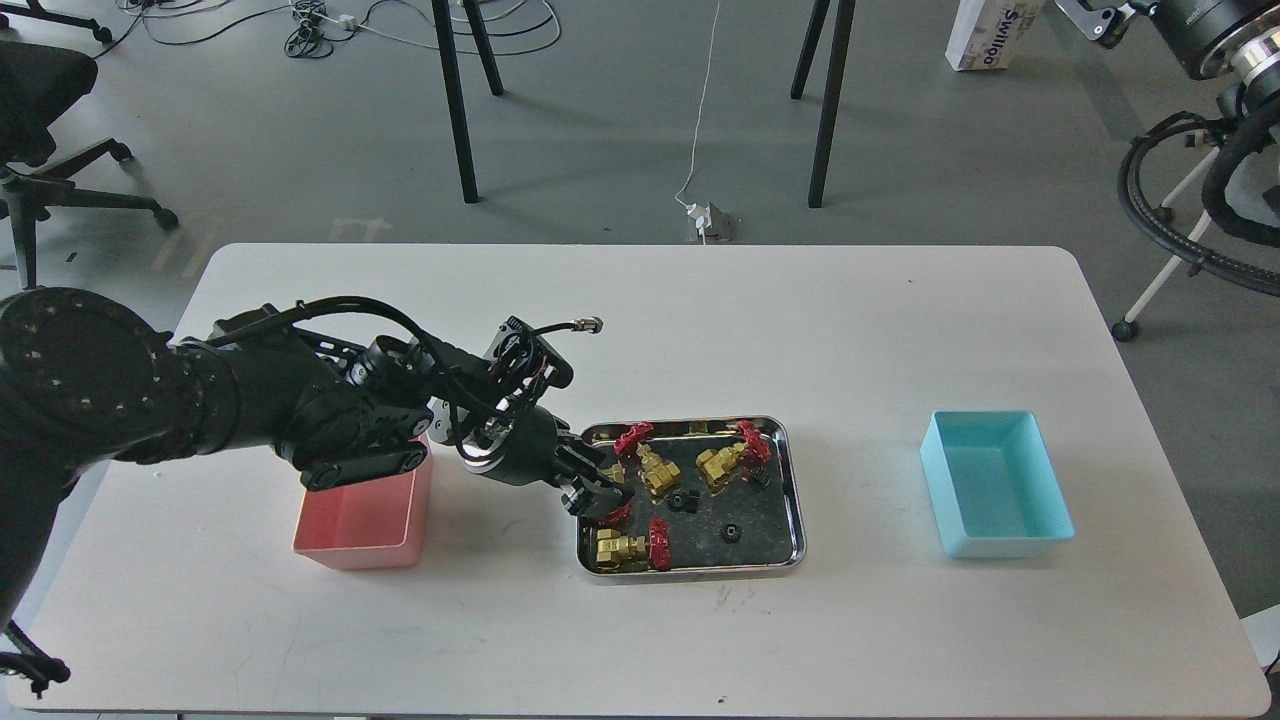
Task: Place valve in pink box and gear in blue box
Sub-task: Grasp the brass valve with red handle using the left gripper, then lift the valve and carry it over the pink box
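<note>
A steel tray (795, 505) holds brass valves with red handwheels and tiny black gears. My left gripper (592, 492) is low over the tray's left edge, its dark fingers around a valve (612, 478) whose red wheel (613, 515) shows just below them. I cannot tell whether the fingers press on it. Other valves lie in the middle (655, 475), towards the right (722, 463) and at the front left (622, 548). Gears lie at the centre (683, 500), front (731, 532) and right (760, 478). The pink box (365, 515) is left of the tray and the blue box (995, 485) is far right; both look empty.
My left forearm (340, 420) hangs over the pink box's back edge. My right arm (1200, 25) shows only at the top right corner, high off the table, its far end cut by the frame edge. A cable connector (590, 324) sticks out above the left wrist.
</note>
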